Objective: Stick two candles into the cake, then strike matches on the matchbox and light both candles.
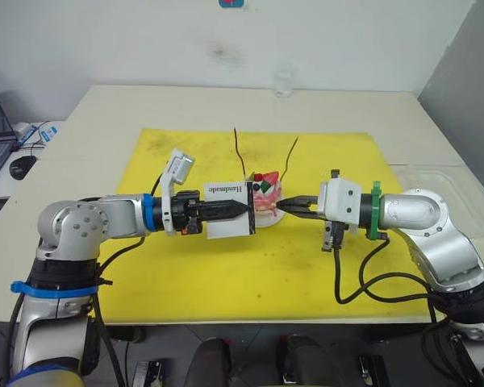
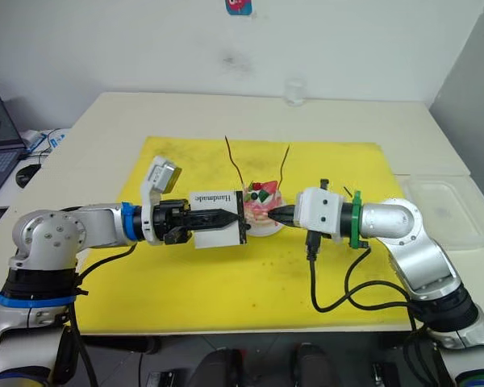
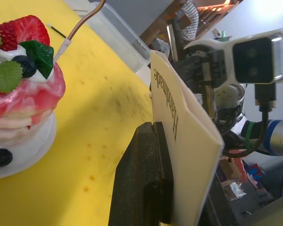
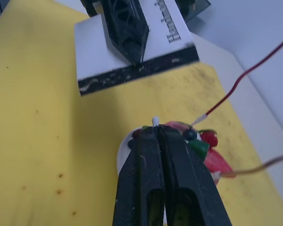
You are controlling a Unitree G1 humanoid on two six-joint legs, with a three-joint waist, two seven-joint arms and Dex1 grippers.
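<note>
On the bench (image 1: 371,109) lies a yellow mat (image 1: 250,274), and at its middle the left end effector (image 1: 244,208) is clamped on the white matchbox (image 1: 226,193), dark edge just beside the cake (image 1: 266,196). Both candles (image 1: 239,153) stand in the cake, leaning toward the bench's far edge. The right end effector (image 4: 156,134) has its fingers together over the cake, a tiny white tip, likely a match (image 4: 155,121), poking out between them.
</note>
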